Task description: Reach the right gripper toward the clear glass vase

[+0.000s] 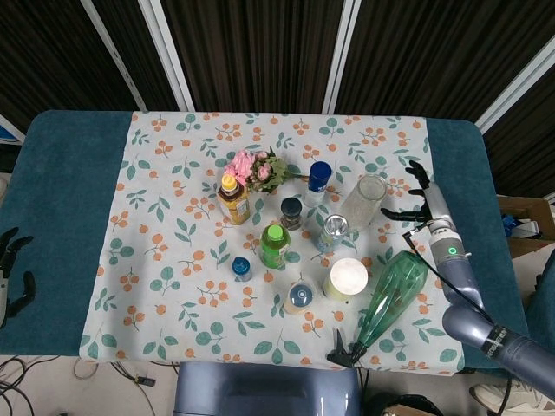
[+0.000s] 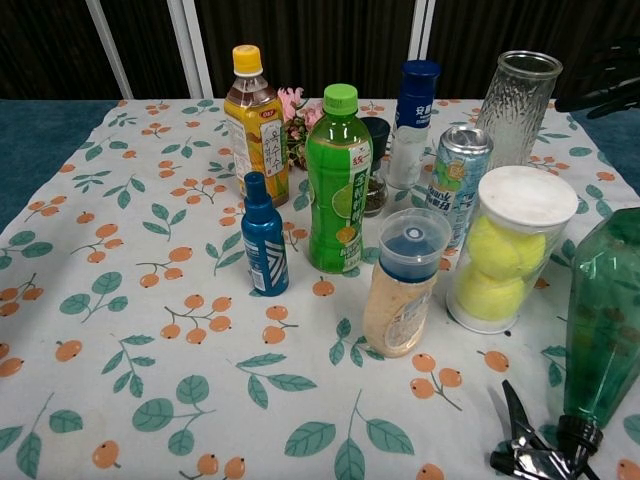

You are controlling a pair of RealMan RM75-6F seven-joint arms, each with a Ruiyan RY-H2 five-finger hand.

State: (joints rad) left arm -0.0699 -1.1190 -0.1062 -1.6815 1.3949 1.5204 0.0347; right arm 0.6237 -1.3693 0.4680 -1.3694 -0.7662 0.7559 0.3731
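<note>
The clear glass vase (image 1: 363,202) (image 2: 517,97) stands upright on the right side of the floral cloth, behind a drinks can. My right hand (image 1: 417,198) (image 2: 606,80) hovers just to the right of the vase, fingers spread and holding nothing, a short gap away from the glass. My left hand (image 1: 10,276) rests at the table's left edge, far from everything, fingers apart and empty.
A green spray bottle (image 1: 390,296) lies on its side below the right arm. A tube of tennis balls (image 1: 346,279), a can (image 1: 333,231), a blue-capped white bottle (image 1: 317,182), a green bottle (image 1: 275,245), a tea bottle (image 1: 232,198) and pink flowers (image 1: 256,168) crowd the cloth's middle.
</note>
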